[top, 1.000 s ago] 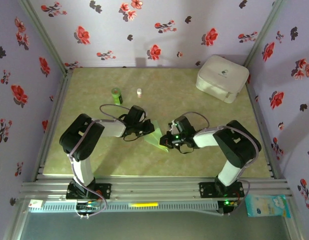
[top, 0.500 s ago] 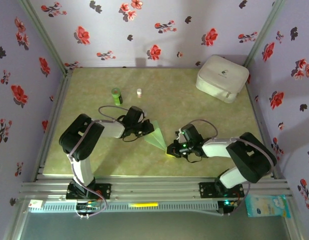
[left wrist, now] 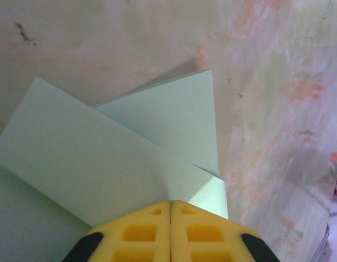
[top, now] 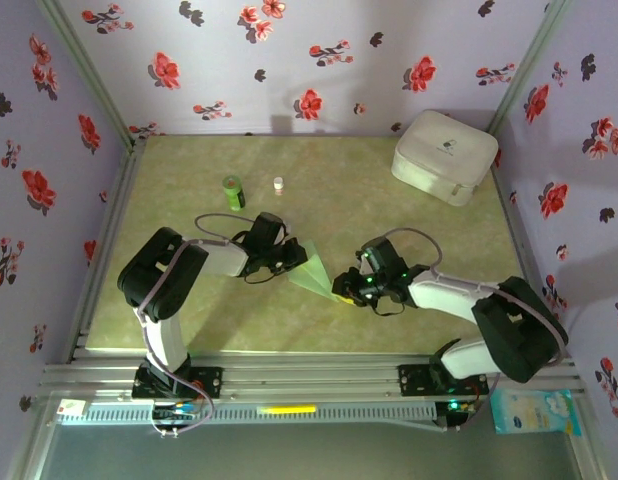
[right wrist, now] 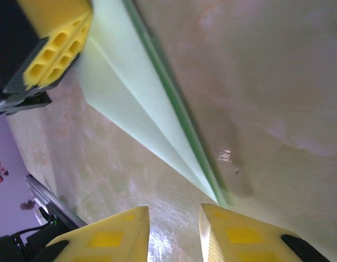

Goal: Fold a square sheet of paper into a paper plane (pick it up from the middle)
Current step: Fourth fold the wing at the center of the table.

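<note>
At table centre, paper plane (top: 314, 272): lying flat on the table (top: 389, 215), between the two grippers.
Long axis: running from the wide tail at the left gripper (top: 295, 259) to the sharp tip, which is pointing at the right gripper (top: 341, 290).
Left jaws: pressing together on the tail edge, pinching the paper.
Right jaws: standing slightly apart, gripping nothing; the tip is lying just ahead of them, a little off toward one finger.
Nearer arm for the tip: right.
Hard to make out: whether the tip is touching the right fingers; lower layers are hiding under the top flaps; how deep the left pinch is reaching.
</note>
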Motion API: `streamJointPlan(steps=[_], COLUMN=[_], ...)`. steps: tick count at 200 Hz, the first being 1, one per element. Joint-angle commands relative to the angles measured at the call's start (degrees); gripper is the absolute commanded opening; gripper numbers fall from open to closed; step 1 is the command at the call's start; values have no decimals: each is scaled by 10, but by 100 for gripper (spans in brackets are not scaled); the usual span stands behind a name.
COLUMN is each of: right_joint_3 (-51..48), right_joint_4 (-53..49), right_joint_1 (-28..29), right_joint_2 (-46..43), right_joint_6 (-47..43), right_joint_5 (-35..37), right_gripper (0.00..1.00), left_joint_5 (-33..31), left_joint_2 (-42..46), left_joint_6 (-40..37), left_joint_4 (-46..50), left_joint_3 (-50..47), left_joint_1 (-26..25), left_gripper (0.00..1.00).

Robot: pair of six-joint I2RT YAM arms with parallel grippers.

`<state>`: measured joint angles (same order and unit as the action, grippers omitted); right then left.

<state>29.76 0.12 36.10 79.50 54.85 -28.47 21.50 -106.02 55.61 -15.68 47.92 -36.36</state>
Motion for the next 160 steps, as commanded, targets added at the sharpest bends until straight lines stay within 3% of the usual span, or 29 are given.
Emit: streamJointPlan(steps=[1,117,160], right_joint_3=[10,6,9], right_joint_4=[-2,7,47], right_joint_1=[-4,-3,-5], right_joint_2=[17,55,62], right_joint_6=[25,31,42], right_joint_5=[1,3,-13], right_gripper=[31,33,27], left_joint_5=[-21,-12,-9], left_joint_2=[-15,-16,-18], left_joint_6=[7,7,9], left_joint_4=[65,74,74], left_joint_3=[-9,-4,-1], left_joint_1=[10,15,15], left_gripper=[7,7,7])
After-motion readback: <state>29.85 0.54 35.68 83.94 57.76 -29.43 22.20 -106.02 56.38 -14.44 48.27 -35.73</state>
